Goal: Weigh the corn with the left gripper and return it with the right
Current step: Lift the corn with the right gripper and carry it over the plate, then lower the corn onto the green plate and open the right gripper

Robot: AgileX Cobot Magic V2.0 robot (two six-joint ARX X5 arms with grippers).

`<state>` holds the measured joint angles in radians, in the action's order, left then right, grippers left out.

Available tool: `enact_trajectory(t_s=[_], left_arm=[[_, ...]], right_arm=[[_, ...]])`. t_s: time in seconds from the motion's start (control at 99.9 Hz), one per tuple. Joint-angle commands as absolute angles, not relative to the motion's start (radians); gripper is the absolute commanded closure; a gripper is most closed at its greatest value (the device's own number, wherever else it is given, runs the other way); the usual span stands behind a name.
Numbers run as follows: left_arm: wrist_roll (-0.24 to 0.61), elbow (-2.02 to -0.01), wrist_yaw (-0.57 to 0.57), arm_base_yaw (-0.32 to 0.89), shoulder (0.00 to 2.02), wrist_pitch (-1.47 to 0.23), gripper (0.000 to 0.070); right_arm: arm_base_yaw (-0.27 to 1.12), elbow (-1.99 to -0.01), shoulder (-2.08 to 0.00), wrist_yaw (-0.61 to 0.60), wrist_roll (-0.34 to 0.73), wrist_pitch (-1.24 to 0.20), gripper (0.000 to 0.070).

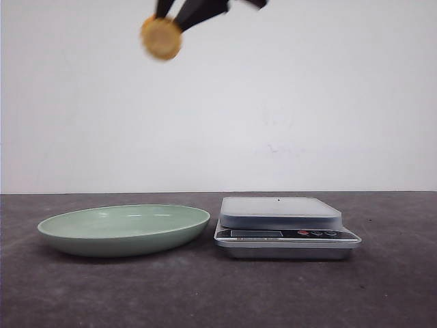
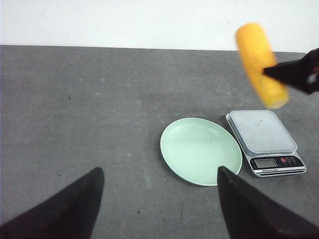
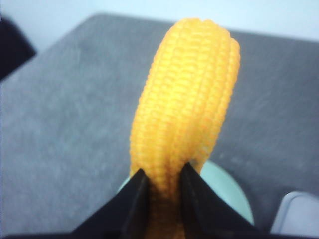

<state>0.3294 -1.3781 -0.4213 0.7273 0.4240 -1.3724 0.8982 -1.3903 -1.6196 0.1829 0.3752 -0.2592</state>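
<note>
Right hand [image 3: 160, 186]: black fingers clamped on the corn [image 3: 187, 99], gripping it near one end; kernel rows run lengthwise away from the fingers. In the front view the right hand [image 1: 179, 20] sits at the top edge of the frame, only partly visible, and carries the corn [image 1: 161, 37] high above the worktop [image 1: 218, 294], with the round pale cut end facing the camera. The picture is blurred there.

Corn position: in the air, well above the plate [image 1: 68, 236] and to the left of the scale [image 1: 287, 236] as the front camera sees it; touching neither. The left wrist view shows the corn [image 2: 261, 64] held from the side by a dark finger [image 2: 294, 74] of the right hand, above the scale [image 2: 266, 144].

Left hand [image 2: 157, 209]: two dark fingers [image 2: 65, 209] spread well apart, nothing between them, hovering over the grey worktop [image 2: 75, 109] on the near side of the plate [image 2: 169, 154].

Plate: pale green, shallow, lying flat with nothing on it. Scale: silver, flat weighing platform bare, display and small buttons on the front panel; reading not legible. Plate and scale stand just beside each other, plate to the left. Plain white wall [image 1: 307, 102] behind.
</note>
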Motion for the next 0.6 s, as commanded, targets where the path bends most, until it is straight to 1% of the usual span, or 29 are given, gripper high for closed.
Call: enact_trajectory(t_s=[0.0,0.23,0.3,0.39,0.59], left_arm=[[0.329,-1.391,-0.426,0.733,0.424,-1.366,0.0265],[0.33,-1.391,-0.426,0.733,0.424,-1.366,0.0265],[0.33,-1.391,-0.426,0.733,0.424,-1.366,0.0265],[0.331,-1.391,-0.426,0.733,0.424,-1.369,0.0265],[0.331,-1.391,-0.426,0.733,0.424,-1.375,0.0265]], right_arm=[[0.911,-1.411,-1.691,0.184,0.403,-0.244,0.07],[0.915,-1.411,-1.846,0.193,0.489,-0.224,0.07],[0.915,-1.411,-1.885,0.178,0.517,-0.216,0.07],[0.915,-1.411,-1.93,0.16,0.519,-0.208,0.07],[0.919,-1.411,-1.991,0.159,0.558,-0.209,0.07]])
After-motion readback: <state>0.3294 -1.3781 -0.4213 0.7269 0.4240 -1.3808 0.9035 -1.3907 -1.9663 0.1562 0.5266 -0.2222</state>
